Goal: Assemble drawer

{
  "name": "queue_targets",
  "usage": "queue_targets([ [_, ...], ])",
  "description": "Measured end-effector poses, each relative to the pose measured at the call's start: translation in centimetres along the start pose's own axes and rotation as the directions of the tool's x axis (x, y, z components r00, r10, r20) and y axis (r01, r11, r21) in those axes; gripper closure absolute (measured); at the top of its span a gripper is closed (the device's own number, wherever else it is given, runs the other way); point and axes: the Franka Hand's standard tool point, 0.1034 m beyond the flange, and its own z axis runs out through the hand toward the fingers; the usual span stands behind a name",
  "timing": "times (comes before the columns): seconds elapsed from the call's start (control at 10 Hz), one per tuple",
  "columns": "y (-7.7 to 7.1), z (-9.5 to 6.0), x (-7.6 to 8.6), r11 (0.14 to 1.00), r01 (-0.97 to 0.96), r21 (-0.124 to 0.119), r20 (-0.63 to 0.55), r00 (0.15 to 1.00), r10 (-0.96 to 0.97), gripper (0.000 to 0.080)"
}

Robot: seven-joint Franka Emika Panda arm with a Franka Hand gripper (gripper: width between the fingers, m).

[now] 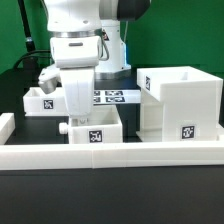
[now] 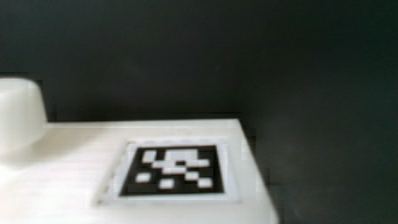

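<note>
The tall white drawer casing [image 1: 180,100] stands at the exterior view's right, open side up, with a tag on its front. One shallow white tray [image 1: 97,132] lies in the middle, with a tag on its near face and a knob [image 1: 63,128] at its left end. A second tray [image 1: 43,99] lies at the left, behind it. My gripper [image 1: 78,112] hangs straight down over the middle tray's left end, very close to it. Its fingertips are hidden, and I cannot tell whether it touches the tray. The wrist view shows a white tray surface with a tag [image 2: 175,170] and a knob [image 2: 15,115], but no fingers.
The long low white border wall [image 1: 110,156] runs along the front and turns up at the left [image 1: 5,125]. The marker board [image 1: 112,97] lies flat behind the middle tray. The table [image 1: 150,195] is black, and a green backdrop stands behind.
</note>
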Motion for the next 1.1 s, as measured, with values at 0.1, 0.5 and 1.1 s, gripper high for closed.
queue_targets([
  [0.1, 0.1, 0.0, -0.1, 1.000, -0.002, -0.013, 0.002, 1.000, 0.002, 0.0757],
  [0.5, 1.4, 0.2, 1.3, 0.999, 0.047, -0.021, 0.000, 0.999, -0.047, 0.0757],
  [1.1, 1.5, 0.7, 2.8, 0.999, 0.045, -0.002, 0.000, 0.999, -0.045, 0.0757],
])
